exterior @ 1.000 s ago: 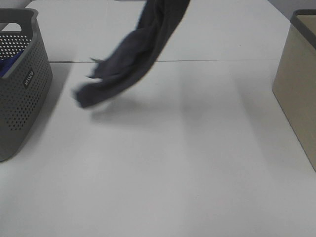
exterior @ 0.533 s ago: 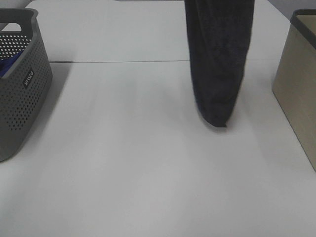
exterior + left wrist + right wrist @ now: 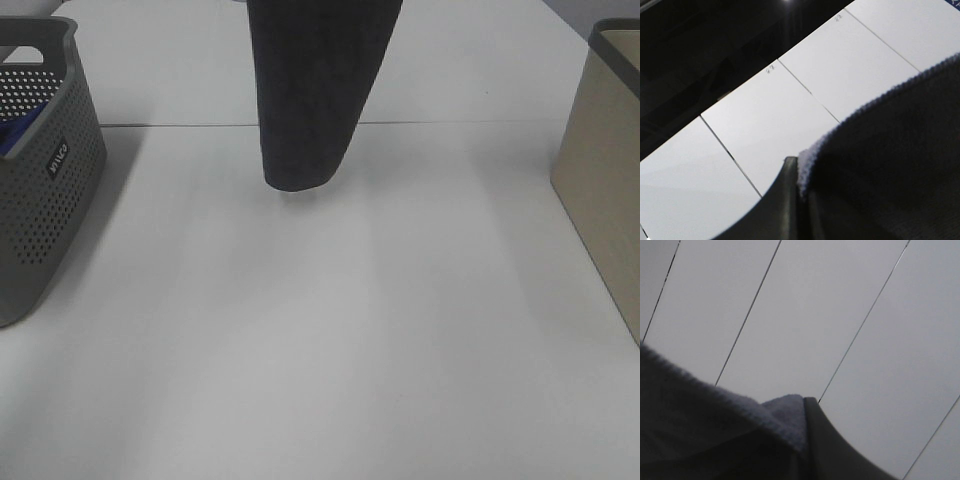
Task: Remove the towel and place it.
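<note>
Both left tool [image 3: 801, 187] and right tool [image 3: 801, 440] clamp the towel [image 3: 315, 90], hanging well clear of the basket [image 3: 50, 210].

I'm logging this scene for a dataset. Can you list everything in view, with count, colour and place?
towel: one, dark charcoal, hanging from above the frame over the table's far middle
basket: one, grey and perforated, at the table's left edge
blue cloth: one, blue, inside the basket, mostly hidden
bin: one, beige with a dark rim, at the table's right edge
table: one, white
left gripper: one, dark, shut on the towel's edge
right gripper: one, dark, shut on the towel's edge
</note>
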`<state>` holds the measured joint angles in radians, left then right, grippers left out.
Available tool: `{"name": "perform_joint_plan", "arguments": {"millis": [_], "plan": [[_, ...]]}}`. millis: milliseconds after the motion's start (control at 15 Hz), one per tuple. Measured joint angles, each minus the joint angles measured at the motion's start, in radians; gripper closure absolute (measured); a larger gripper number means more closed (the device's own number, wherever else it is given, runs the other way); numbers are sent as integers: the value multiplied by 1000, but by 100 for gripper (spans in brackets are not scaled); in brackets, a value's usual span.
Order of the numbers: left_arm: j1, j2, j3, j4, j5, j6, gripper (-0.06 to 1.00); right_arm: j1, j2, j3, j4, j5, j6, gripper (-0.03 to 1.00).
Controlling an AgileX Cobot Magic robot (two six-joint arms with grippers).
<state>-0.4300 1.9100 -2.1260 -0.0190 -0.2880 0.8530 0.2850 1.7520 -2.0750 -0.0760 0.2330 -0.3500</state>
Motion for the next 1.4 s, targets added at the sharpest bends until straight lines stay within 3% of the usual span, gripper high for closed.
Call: {"name": "perform_joint_plan", "arguments": {"millis": [333,600,733,1133,1400], "plan": [[41,56,0,-32,-54,0,94,0,62,-1,-6,-152,0,96],[62,129,-15,-40,-186,0,94,0,142,-37,-30,-263,0,96],[65,198,-95,-40,-203,0,94,-7,195,-91,-34,-299,0,96],[118,444,-458,-40,-155,-60,94,-49,329,-229,-26,-372,10,96],[127,530,-519,-40,-83,-63,94,-58,390,-234,-22,-371,36,96]]}}
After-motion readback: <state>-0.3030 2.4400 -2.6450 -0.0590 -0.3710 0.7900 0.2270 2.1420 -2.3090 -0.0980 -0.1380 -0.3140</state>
